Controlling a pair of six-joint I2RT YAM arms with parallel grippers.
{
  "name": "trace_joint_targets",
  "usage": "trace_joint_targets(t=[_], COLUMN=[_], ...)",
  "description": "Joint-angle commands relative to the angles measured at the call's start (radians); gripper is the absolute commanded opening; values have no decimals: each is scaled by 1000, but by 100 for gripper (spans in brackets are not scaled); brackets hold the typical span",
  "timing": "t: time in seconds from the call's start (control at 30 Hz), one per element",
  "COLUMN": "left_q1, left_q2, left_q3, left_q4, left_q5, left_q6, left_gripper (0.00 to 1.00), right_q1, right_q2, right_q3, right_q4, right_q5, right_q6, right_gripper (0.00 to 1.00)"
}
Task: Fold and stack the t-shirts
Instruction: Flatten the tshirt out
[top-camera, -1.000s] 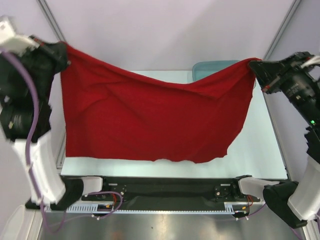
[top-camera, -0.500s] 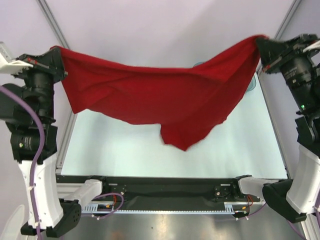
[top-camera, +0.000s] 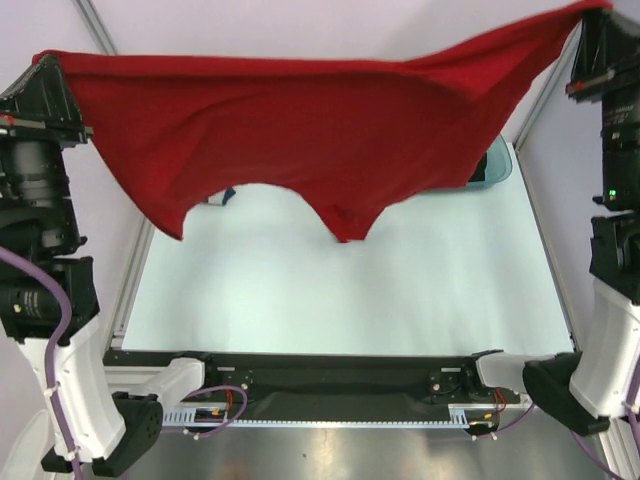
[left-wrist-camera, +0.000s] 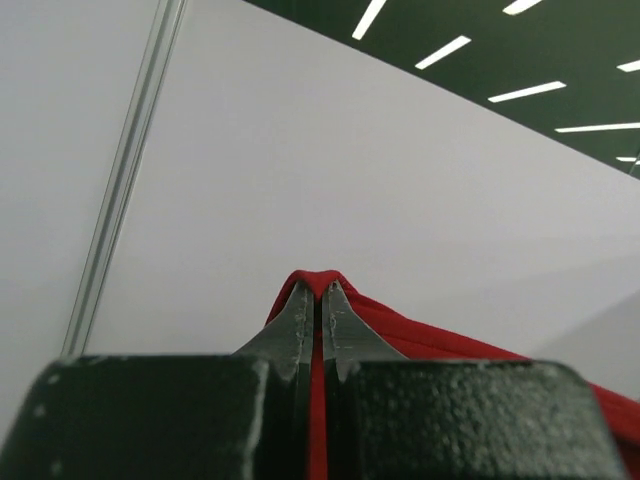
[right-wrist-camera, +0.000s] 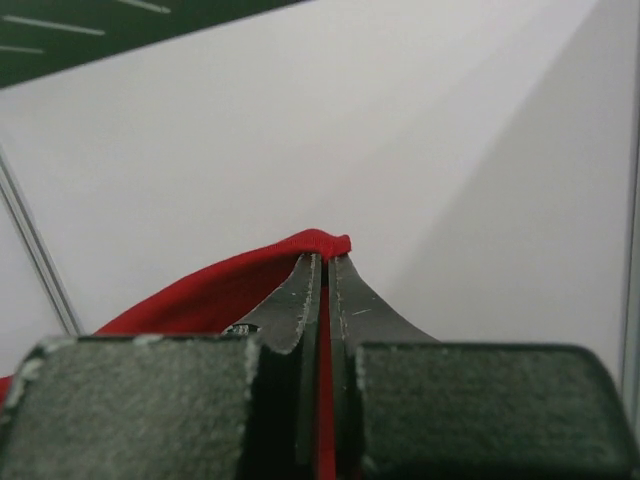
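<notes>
Both pinching corners, left tool (left-wrist-camera: 318, 292) and right tool (right-wrist-camera: 325, 263) hold red t-shirt (top-camera: 320, 130) stretched crosswise aloft.

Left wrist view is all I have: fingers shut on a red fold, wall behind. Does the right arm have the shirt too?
Observer: Yes. The right gripper is shut on another edge of the red shirt.
Operator: Touching the table?
Observer: It doesn't look like it. The cloth hangs spread between both arms, and its lowest tip appears to be above the table.
Operator: Anything under it?
Observer: A teal tub sits at the far right corner, partly hidden by the cloth.
</notes>
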Motion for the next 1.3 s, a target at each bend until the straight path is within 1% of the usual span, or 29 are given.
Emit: trace_joint_targets(t=[0.0, 0.07, 0.1, 0.13, 0.17, 0.2, 0.23, 0.27, 0.33, 0.37, 0.4, 0.43, 0.47, 0.5, 0.57, 0.6, 0.63, 0.67, 0.7, 0.73, 0.77, 0.8, 0.83, 0.87, 0.97, 1.1, 1.13, 1.2, 1.27], left_q1=[6, 6, 6, 4, 6, 4, 6, 4, 4, 6, 6, 6, 7, 7, 13, 16, 19, 19, 19, 19, 19, 19, 19, 19, 19, 19, 19, 19, 19], left_q2=[14, -95, -127, -158, -207, -217, -212, -171, -81, -36, 63, 107, 156, 229, 280, 288, 268, 241, 198, 97, 34, -21, -72, -162, -244, -228, -215, -162, -111], left_q3=[-29, -46, -57, -75, -125, -152, -172, -193, -174, -135, -111, -85, -25, 10, 111, 132, 141, 121, 89, 48, -44, -89, -127, -178, -198, -196, -198, -218, -244], left_q4=[44, 78, 92, 128, 148, 167, 190, 195, 181, 173, 169, 159, 150, 139, 86, 67, 46, 40, 43, 59, 72, 84, 105, 109, 104, 96, 104, 136, 217], left_q5=[-45, -37, -31, -30, -31, -45, -57, -68, -59, -39, -1, 12, 12, 16, 39, 50, 67, 66, 59, 47, 21, 7, -6, -29, -60, -86, -91, -95, -108], left_q6=[30, 2, 2, -4, 3, 10, 16, 20, 28, 25, 20, 10, -1, -13, -30, -53, -58, -61, -67, -84, -88, -90, -87, -85, -52, -4, -1, 17, 20], left_gripper=[0, 0, 0, 0, 0, 0, 0, 0, 0, 0, 0, 0, 0, 0, 0, 0, 0, 0, 0, 0, 0, 0, 0, 0, 0, 0, 0, 0, 0], right_q1=[-3, -2, -3, -5, -5, -3, -3, -3, -3, -3, -3, -3, -3, -5, -8, -6, -6, -6, -6, -6, -6, -6, -6, -6, -6, -6, -6, -5, -5], right_q2=[50, -5, -39, -117, -148, -169, -174, -159, -95, -15, 25, 63, 153, 194, 260, 251, 233, 207, 129, 87, 32, -54, -100, -134, -218, -245, -240, -197, -126], right_q3=[121, 123, 80, 45, 3, -56, -70, -74, -48, -37, -26, -11, 45, 85, 183, 179, 160, 102, 56, 11, -30, -107, -130, -150, -166, -201, -233, -249, -235], right_q4=[69, 90, 106, 126, 179, 207, 237, 241, 241, 244, 252, 258, 249, 230, 170, 167, 176, 179, 186, 208, 219, 233, 245, 250, 235, 244, 273, 302, 343], right_q5=[9, 2, 2, 9, 23, 41, 49, 49, 34, 28, 16, 14, 15, 21, 14, 0, 3, 3, 20, 28, 35, 58, 72, 84, 97, 94, 100, 114, 115], right_q6=[-27, -7, -4, -1, 9, 11, 9, 8, 11, 14, 10, 6, 0, -6, -7, -7, -15, -21, -27, -46, -52, -58, -58, -67, -69, -81, -81, -119, -132], right_gripper=[0, 0, 0, 0, 0, 0, 0, 0, 0, 0, 0, 0, 0, 0, 0, 0, 0, 0, 0, 0, 0, 0, 0, 0, 0, 0, 0, 0, 0])
